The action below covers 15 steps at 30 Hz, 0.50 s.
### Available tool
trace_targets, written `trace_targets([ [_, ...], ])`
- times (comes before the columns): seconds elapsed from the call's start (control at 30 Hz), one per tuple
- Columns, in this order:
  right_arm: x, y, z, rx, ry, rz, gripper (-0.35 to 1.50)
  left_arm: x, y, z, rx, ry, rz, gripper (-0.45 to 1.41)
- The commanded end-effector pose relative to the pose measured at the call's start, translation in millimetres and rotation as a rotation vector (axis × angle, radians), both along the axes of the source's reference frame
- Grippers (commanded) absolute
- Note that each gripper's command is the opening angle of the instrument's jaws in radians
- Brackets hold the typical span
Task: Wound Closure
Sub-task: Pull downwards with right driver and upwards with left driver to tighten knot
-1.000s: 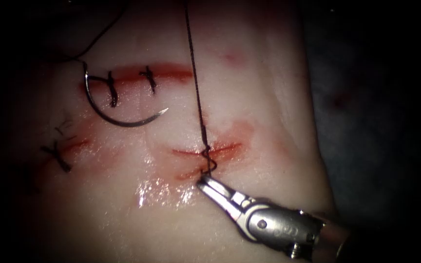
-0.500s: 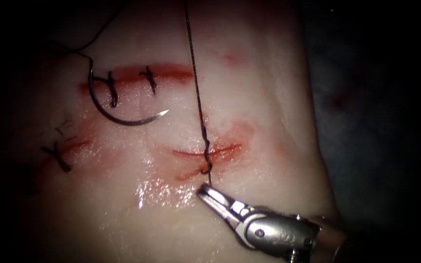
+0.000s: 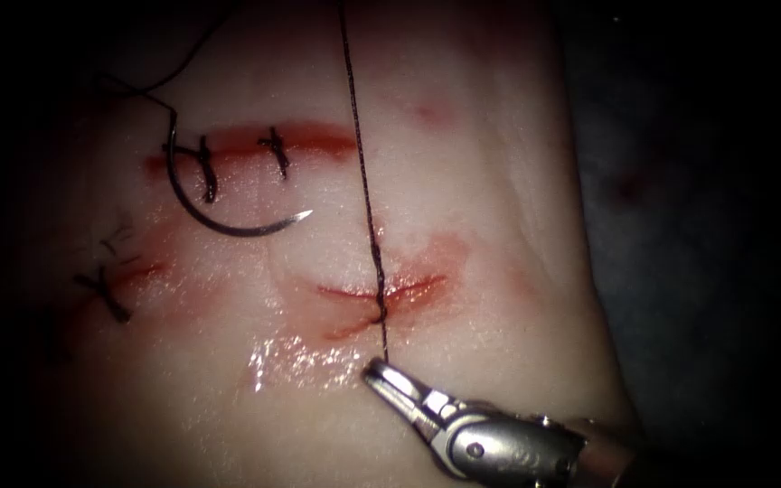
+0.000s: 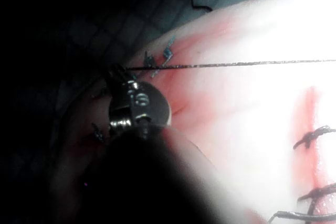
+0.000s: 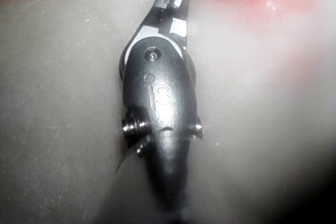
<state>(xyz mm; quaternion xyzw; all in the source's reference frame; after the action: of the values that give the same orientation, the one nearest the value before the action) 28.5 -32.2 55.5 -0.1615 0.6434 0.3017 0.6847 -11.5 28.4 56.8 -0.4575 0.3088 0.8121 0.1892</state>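
- the right tool (image 3: 380, 370) grips the thread (image 3: 365, 181) just below the cut (image 3: 381, 291); the left tool (image 4: 116, 73) clamps its far end.
- the thread runs taut across the tissue (image 3: 463, 181).
- the needle (image 3: 219, 212) lies free on the tissue, left of the cut.

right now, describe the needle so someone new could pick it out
Start at the upper cut on the tissue, left of the taut thread held by the right hand. The needle lies loose just below that cut. It is the one smooth metal curve among short dark stitches.
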Motion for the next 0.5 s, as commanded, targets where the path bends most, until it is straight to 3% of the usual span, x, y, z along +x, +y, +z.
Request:
trace_targets([
  [0.03,0.6,-0.6,0.8,0.004,0.002,-0.002,-0.35,-0.4,0.8,0.2,-0.004,-0.002,0.001,-0.45],
  [0.27,0.8,-1.9,1.5,0.016,0.001,-0.009,-0.35,0.1,1.4,0.8,0.001,-0.014,-0.001,-0.45],
  [0.5,0.7,0.2,0.1,0.032,0.012,0.007,-0.35,-0.5,-1.2,-1.1,0.012,-0.068,0.044,-0.45],
])
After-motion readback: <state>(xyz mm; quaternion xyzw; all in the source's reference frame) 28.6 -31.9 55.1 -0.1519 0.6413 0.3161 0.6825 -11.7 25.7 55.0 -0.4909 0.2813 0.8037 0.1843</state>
